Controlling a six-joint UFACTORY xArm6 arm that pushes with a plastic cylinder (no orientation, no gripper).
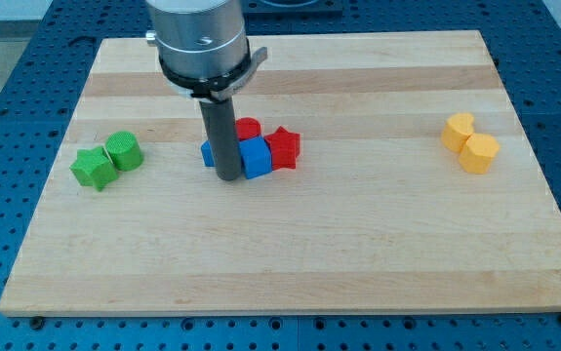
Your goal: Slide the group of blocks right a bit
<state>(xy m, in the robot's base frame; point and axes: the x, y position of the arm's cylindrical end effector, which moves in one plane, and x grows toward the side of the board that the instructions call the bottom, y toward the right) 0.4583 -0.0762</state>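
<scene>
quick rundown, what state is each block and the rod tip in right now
my tip: down on the board, against the middle group's left-front side
blue cube: touching the tip and the red star
blue block: partly hidden behind the rod
red star: flat, rightmost of the group
red block: behind, partly hidden
green star, green cylinder: touching pair
yellow blocks: touching pair

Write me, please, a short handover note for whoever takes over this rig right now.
My tip is down on the board, against the centre group's left part, partly hiding it.
Group: blue blocks, red star, another red block behind, all bunched together.
Green pair sits at the view's left, yellow pair at the view's right, both apart from the group.
Whether any sliding is done cannot be told. Left: push the group a bit right.
</scene>
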